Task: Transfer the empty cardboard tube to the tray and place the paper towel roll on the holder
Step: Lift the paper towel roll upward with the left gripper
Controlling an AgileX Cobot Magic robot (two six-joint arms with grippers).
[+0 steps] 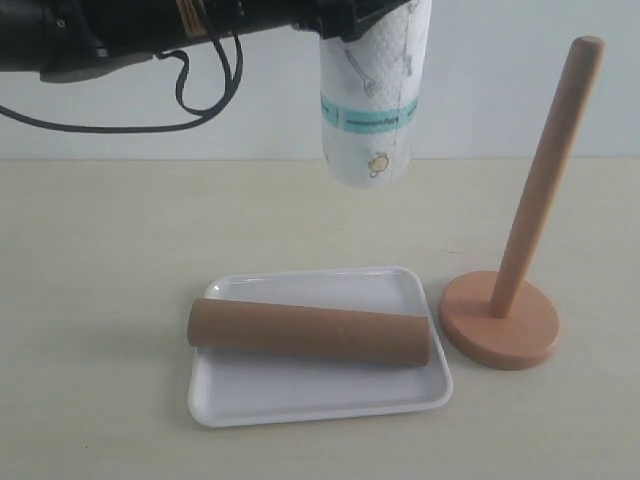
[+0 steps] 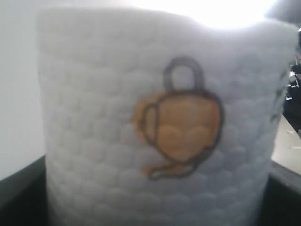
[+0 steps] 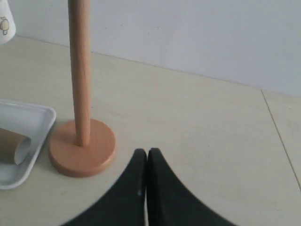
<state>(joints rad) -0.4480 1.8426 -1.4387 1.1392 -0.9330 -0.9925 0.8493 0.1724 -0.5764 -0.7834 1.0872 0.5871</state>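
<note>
My black left arm (image 1: 120, 30) comes in level from the left along the top of the exterior view, with a black cable (image 1: 190, 90) looping under it. My left gripper (image 1: 362, 22) is clamped on the upper end of the thick white printed paper towel roll (image 1: 368, 110), held near upright in the air. My right gripper (image 3: 147, 162) has its black fingers pressed together, tips touching, holding nothing, well above the pale desk (image 3: 211, 141).

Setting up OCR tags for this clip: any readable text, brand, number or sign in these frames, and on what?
None readable.
On the roll: the teal band has tiny marks, too small to read; otherwise only cartoon drawings.
On the left arm: a yellowish label, too blurred to read.
On the tube, tray and holder: no print visible.
</note>
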